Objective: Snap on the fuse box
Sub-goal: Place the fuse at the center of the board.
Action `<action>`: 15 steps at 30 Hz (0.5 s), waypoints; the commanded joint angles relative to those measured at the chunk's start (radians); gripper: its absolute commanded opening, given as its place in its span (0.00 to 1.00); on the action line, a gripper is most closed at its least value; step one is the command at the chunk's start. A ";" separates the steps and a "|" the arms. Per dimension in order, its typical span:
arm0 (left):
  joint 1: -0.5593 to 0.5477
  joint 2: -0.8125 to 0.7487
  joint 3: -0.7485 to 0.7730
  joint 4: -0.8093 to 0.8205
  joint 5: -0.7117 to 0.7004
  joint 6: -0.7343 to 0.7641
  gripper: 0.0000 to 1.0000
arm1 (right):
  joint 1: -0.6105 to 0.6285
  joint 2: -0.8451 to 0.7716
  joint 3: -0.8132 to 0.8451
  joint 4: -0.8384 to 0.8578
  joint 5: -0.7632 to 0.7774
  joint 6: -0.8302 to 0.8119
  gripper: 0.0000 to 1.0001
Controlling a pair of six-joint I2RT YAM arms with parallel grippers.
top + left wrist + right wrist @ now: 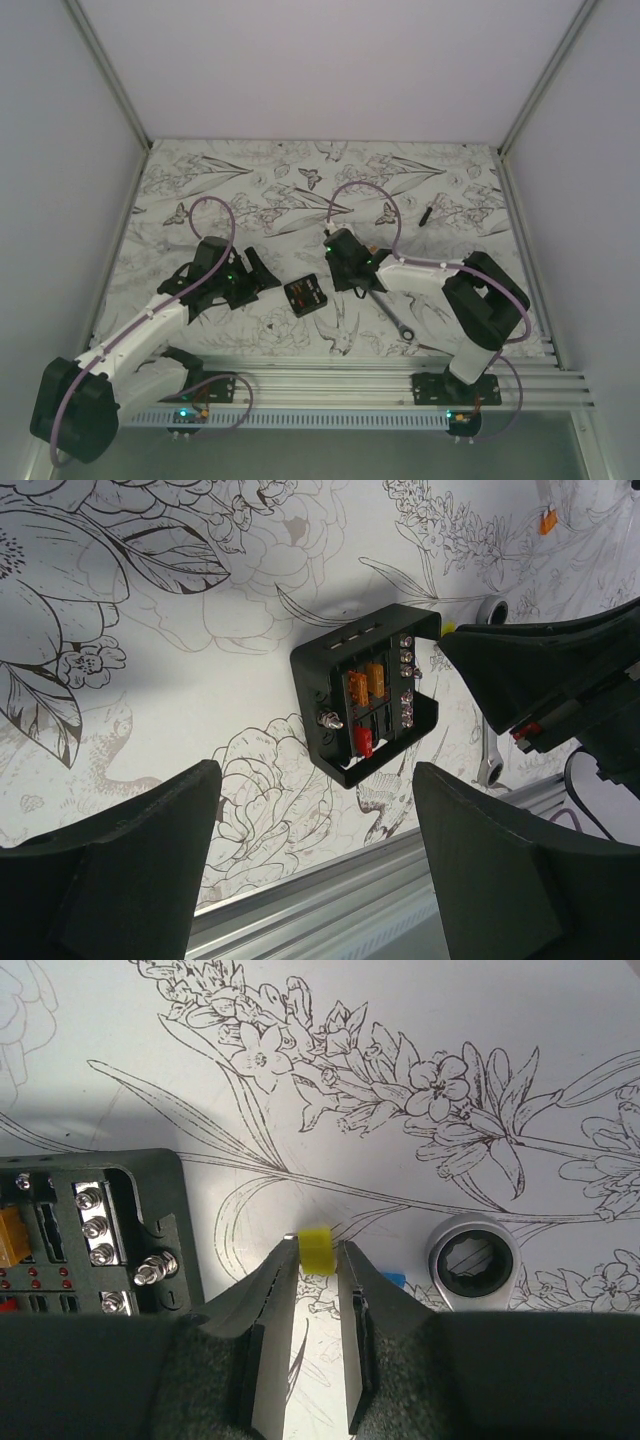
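— How many arms?
— Two, bolted at the near edge: the left arm (140, 330) and the right arm (430, 272).
— And on the table (250, 180)?
— Nearest is one silver wrench (392, 318), beside the right arm. Just left of it lies one fuse box (305, 296), flat and open on top. Inside it are two orange fuses (367, 682) and one red fuse (363, 742). Far right, well apart, lies one thin black stick (426, 214).
— How do the arms sit?
— The left gripper (255, 275) reaches in low from the left, jaws spread wide and holding nothing. The right gripper (318, 1250) bends in from the right, tips pinched on one small yellow block (316, 1249) just right of the box. The box lies between the two grippers
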 commanded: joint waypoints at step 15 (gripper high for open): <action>0.000 0.028 0.017 -0.030 -0.002 0.029 0.80 | -0.048 -0.011 0.030 -0.012 -0.062 -0.007 0.22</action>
